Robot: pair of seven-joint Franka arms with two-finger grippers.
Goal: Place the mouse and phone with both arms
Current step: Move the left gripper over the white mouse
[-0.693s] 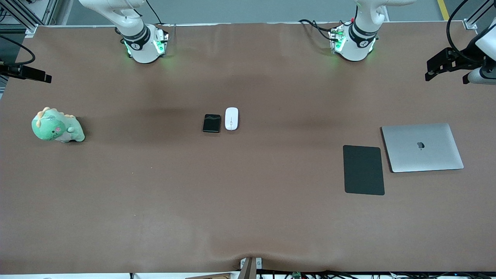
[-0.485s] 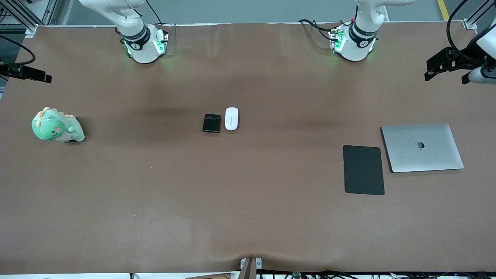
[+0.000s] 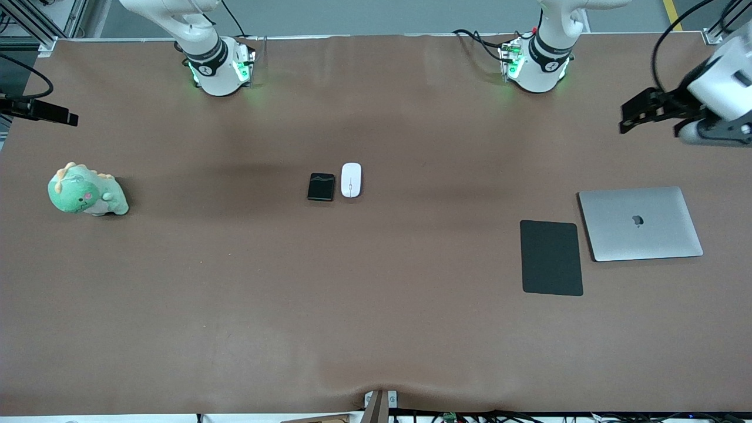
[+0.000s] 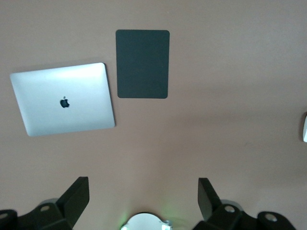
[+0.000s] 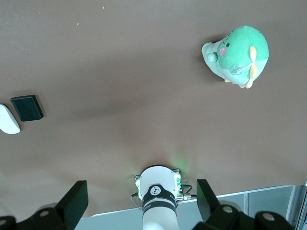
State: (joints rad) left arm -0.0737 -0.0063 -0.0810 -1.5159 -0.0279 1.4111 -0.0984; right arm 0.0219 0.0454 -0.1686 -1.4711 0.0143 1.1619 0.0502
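While glossy, the oval mouse (image 3: pixel 351 180) flanks the rectangular phone (image 3: pixel 321 187).

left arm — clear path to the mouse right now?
Probably yes. The left gripper hangs open over bare table at the left arm's end; the mouse lies uncovered mid-table, with only the phone close beside it, toward the right arm's end.

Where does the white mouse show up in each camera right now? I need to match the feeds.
Front view: the mouse lies mid-table, beside the phone, on its side toward the left arm's end.
Left wrist view: only a white sliver of the mouse at the picture's edge.
Right wrist view: the mouse partly cut off at the edge, next to the phone.
Shared landmark: the phone, in the front and right wrist views.
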